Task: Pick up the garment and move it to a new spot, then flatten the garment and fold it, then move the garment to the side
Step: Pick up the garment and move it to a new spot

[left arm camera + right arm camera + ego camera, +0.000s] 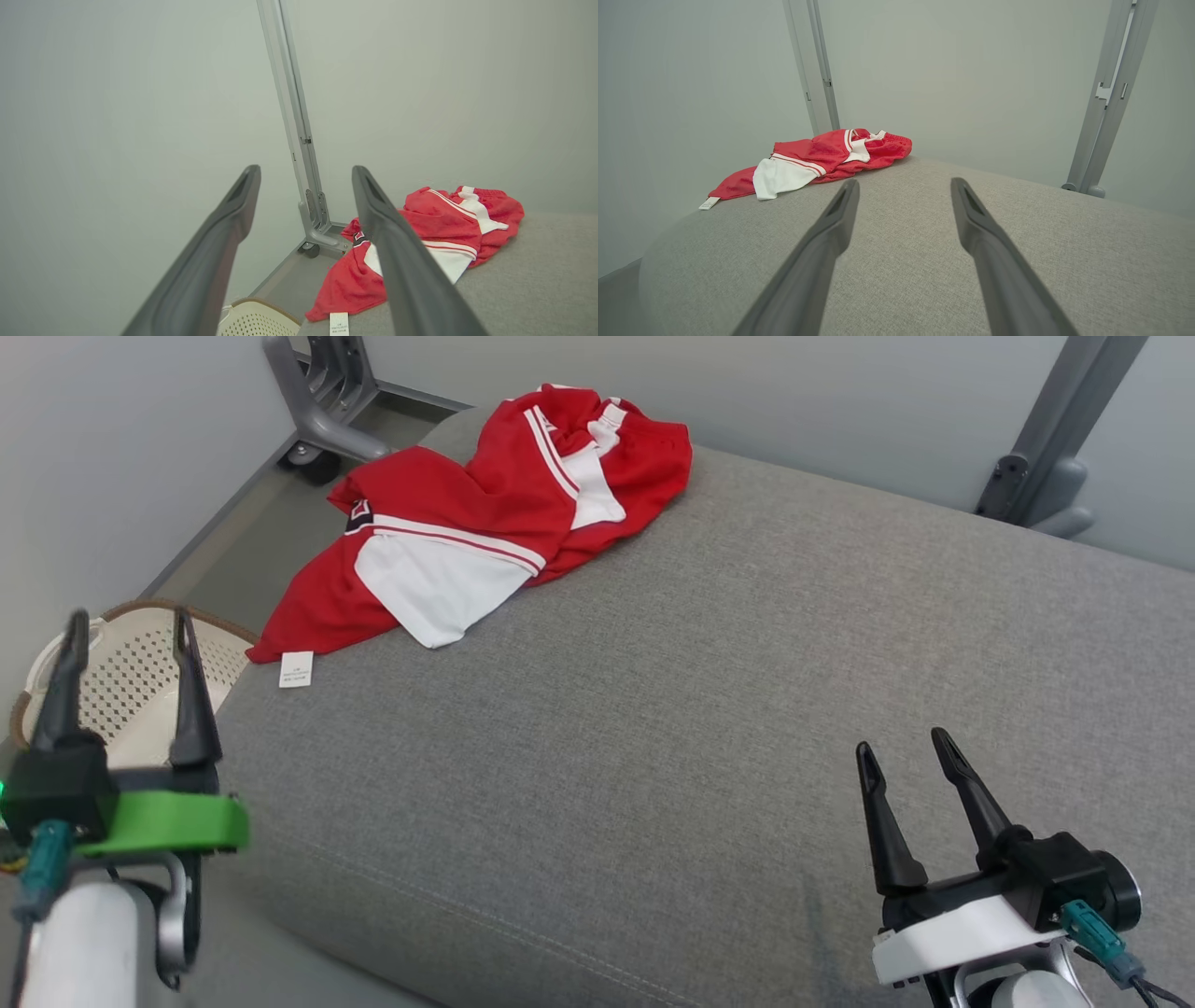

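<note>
I am holding my left gripper [131, 621] and right gripper [901, 744] spread wide, both empty. The garment [485, 523] is lying crumpled at eleven o'clock on the grey cushion's [747, 709] far corner. It is looking light, limp, probably slippery; I am favouring pinching a raised fold.

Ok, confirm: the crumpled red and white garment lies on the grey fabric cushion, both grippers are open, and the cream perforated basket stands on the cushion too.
No: the cream perforated basket stands off the grey fabric cushion, beside its left edge, per the head view. The crumpled red and white garment does lie on it, and the left gripper and right gripper are open.
</note>
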`<state>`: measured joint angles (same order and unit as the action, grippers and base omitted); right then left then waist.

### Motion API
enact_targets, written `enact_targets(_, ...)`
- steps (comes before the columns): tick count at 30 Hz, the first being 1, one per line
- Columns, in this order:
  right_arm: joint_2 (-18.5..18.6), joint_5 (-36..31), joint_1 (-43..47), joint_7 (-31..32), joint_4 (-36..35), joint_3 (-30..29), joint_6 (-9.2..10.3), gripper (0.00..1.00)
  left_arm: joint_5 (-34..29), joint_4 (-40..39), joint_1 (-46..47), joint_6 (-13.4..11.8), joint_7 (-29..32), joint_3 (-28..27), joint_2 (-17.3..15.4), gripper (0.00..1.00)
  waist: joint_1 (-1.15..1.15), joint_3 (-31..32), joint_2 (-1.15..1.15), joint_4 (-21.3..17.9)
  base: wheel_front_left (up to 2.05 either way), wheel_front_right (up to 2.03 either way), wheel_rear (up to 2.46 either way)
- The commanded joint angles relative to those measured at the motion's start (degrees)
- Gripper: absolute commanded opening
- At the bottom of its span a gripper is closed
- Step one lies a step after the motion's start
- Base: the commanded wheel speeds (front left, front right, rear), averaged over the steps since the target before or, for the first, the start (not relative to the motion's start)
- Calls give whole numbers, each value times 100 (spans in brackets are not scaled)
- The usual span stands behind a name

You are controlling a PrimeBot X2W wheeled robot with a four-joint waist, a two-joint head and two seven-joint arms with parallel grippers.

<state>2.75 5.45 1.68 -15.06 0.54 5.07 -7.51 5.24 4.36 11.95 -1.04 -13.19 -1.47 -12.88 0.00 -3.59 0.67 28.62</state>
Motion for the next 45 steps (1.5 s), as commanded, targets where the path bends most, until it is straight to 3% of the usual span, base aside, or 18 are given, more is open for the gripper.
enact_targets(1,25,-57,-51,-22,-35,-18,4,100,54,-14,168,35,28,-5,-37,100,0,-213,-67,-207,0,0,0)
enact_targets(11,25,-394,-410,-22,-154,-36,4,100,261,693,2178,746,1227,333,-1020,100,0,-1038,-67,-977,0,0,0)
enact_targets(23,23,-702,-745,-22,-445,-133,4,100,880,2436,3433,849,1893,1195,-1768,100,0,-1941,-67,-1787,0,0,0)
enact_targets(32,21,-832,-879,-23,-841,-170,4,100,1381,3272,4011,847,2045,1883,-1945,100,0,-2398,-67,-2072,0,0,0)
enact_targets(45,21,-847,-986,-22,-1135,-150,4,100,1492,4232,4558,833,1801,2098,-1921,100,0,-2827,-67,-2324,0,0,0)
